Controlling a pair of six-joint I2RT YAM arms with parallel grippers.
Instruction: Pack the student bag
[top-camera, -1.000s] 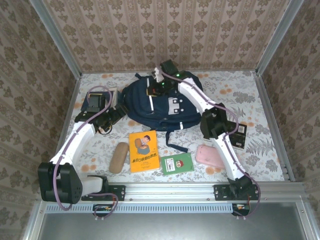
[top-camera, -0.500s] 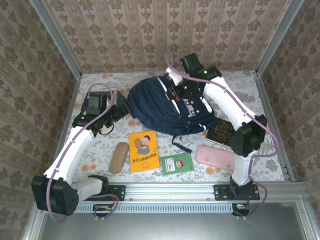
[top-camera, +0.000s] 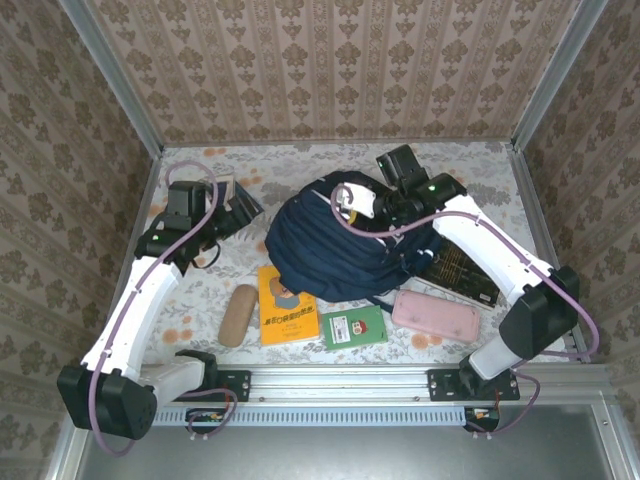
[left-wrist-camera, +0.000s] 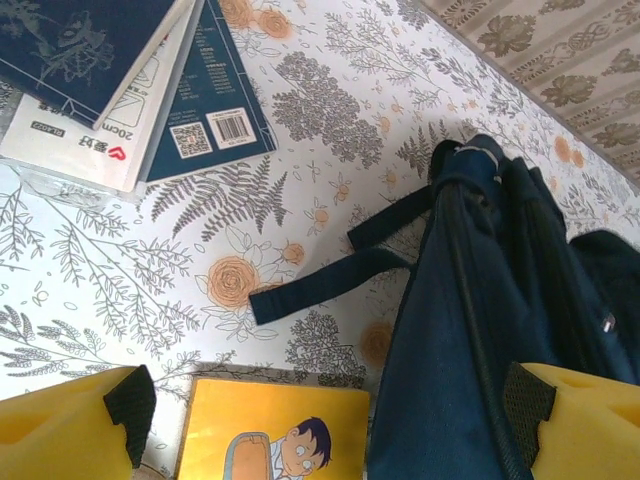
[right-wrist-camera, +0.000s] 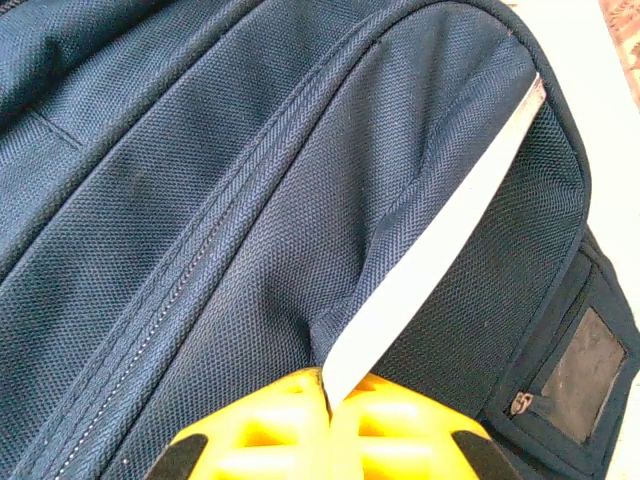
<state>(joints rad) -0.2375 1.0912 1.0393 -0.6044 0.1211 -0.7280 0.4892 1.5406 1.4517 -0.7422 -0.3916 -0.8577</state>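
Student bag (top-camera: 340, 240) lies slumped mid-table. R gripper (right-wrist-camera: 328, 400) is clenched on bag fabric at the white reflective stripe, prob. to tug the bag into position for packing. L gripper (left-wrist-camera: 325, 405) is released, hovering left of bag, free for items. White pack (left-wrist-camera: 80, 140) further left of bag reads "20cm". Navy book (left-wrist-camera: 215, 110) beside it has barcode + QR.

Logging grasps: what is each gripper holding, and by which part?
Right gripper pinches the student bag by its white reflective stripe; left gripper open, holding nothing.
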